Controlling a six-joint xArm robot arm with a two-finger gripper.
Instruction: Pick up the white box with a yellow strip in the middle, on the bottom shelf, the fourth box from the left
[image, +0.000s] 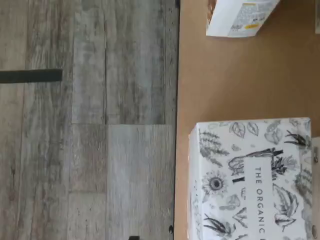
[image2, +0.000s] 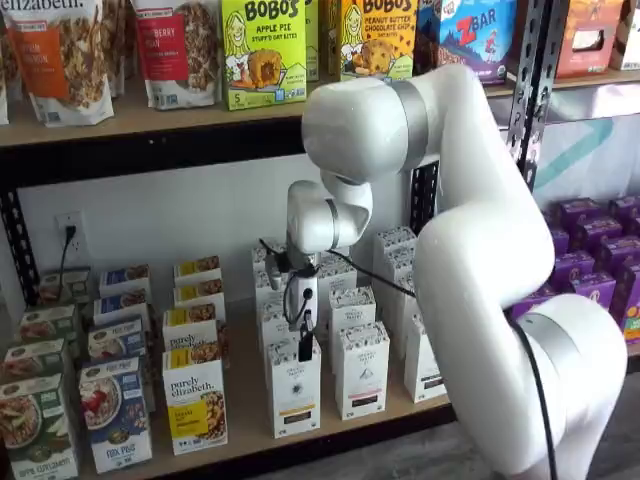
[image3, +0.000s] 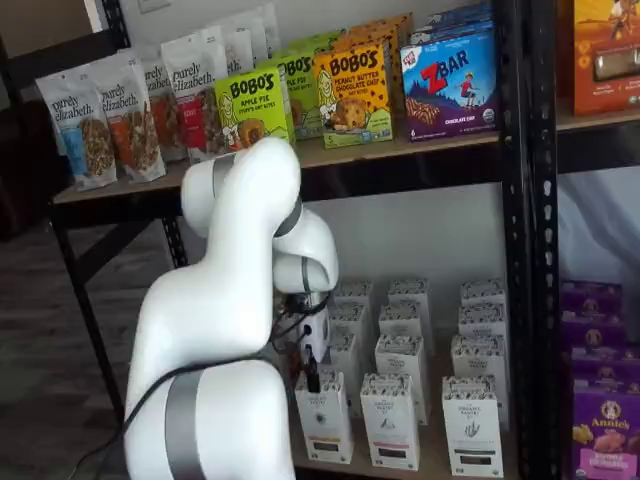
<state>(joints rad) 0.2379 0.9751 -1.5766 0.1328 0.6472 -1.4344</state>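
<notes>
White box (image2: 294, 388) with yellow strip upright at front of bottom shelf (image2: 250, 425), beside a purely elizabeth box (image2: 195, 397). Directly above its top, hand (image2: 305, 348) pointing down from bent white arm (image2: 480, 250); spread wide, empty, not visibly touching.

The white box (image2: 294, 388) is flanked closely by a purely elizabeth box (image2: 195, 398) and a similar carton (image2: 361, 370); bare board is left in front, lower centre of the frame
</notes>
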